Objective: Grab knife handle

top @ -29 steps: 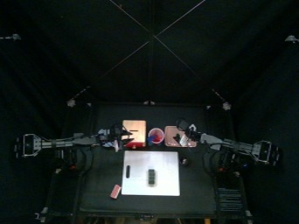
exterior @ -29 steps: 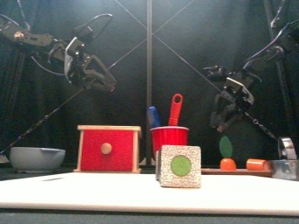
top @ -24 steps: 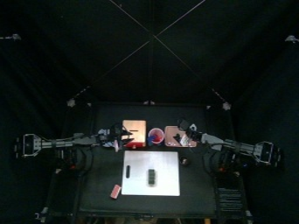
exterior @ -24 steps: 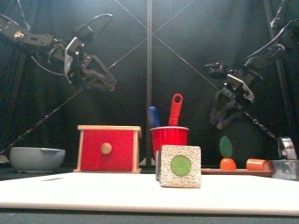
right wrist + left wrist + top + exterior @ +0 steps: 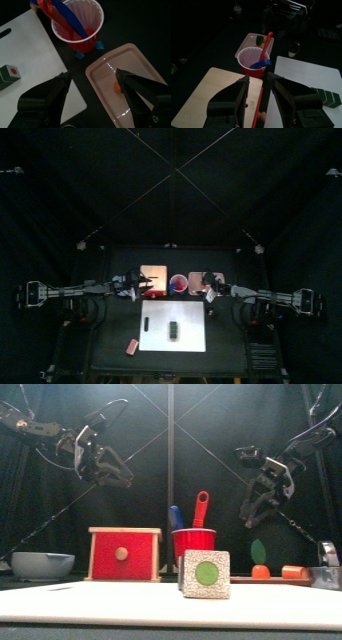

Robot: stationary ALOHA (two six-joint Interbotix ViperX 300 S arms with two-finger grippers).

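Top view looks straight down from high overhead; the black table sits small at centre. Front view sits at table height at the six o'clock edge, facing twelve o'clock, close to the objects. Both wrist views look down from close range. All four share the red plastic cup holding utensils.

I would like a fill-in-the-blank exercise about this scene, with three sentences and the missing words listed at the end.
1. The red and blue utensils stand inside a red ____.
2. In the front view, the red box has a round knob on its front and stands to the ____ of the red cup.
3. The right claw hangs open above a shallow pink ____ that holds a small orange piece.

Missing words: cup; left; tray
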